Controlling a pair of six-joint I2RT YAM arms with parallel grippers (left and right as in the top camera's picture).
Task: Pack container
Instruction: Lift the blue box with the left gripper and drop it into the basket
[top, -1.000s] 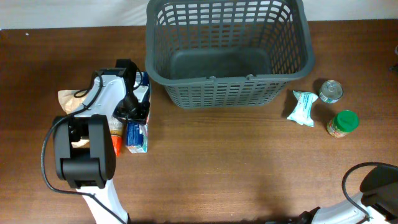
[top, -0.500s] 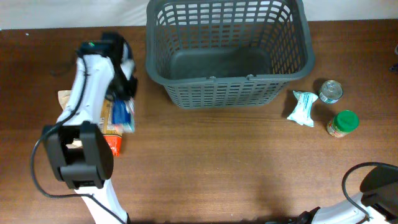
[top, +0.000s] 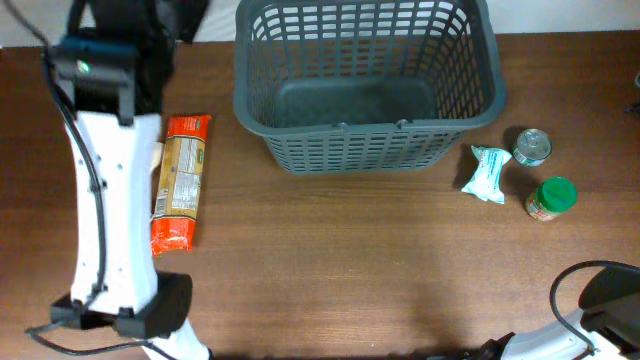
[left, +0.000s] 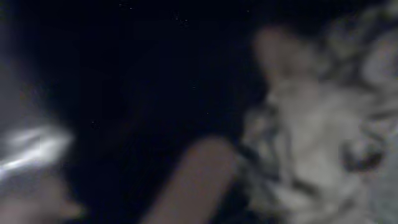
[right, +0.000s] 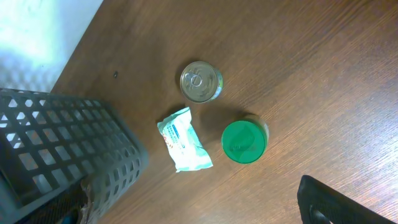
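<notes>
The container (top: 366, 150) sits at 12 o'clock on the surface (top: 350, 270), its floor bare; nothing looks packed yet. The left arm (top: 110, 200) reaches from 7 o'clock up to 11 o'clock, and its dark wrist ends beside the container's left wall at the frame edge. I cannot make out the left claw there, but a dark, blurred mass close to the lens fills most of the left wrist view, so the claw is most likely clamped on something.

If that arm is bringing something to the container, the job is probably to swing toward 1 o'clock with the wrist high enough to clear the thick rim. It should stop over the middle of the floor and lower before letting go, so the item lands flat and leaves room.

A long orange packet (top: 180, 180) lies at 9 o'clock just beside the arm, and a low swing could catch it. At 3 o'clock, beyond the container's right wall, lie a white-and-teal pouch (right: 184, 140), a tin can (right: 201, 81) just beside it, and a green-lidded jar (right: 244, 141) near both. Nothing stands between them and the container. Only part of the right arm (right: 339, 200) shows from above, at 5 o'clock, and its claw is wide open.
</notes>
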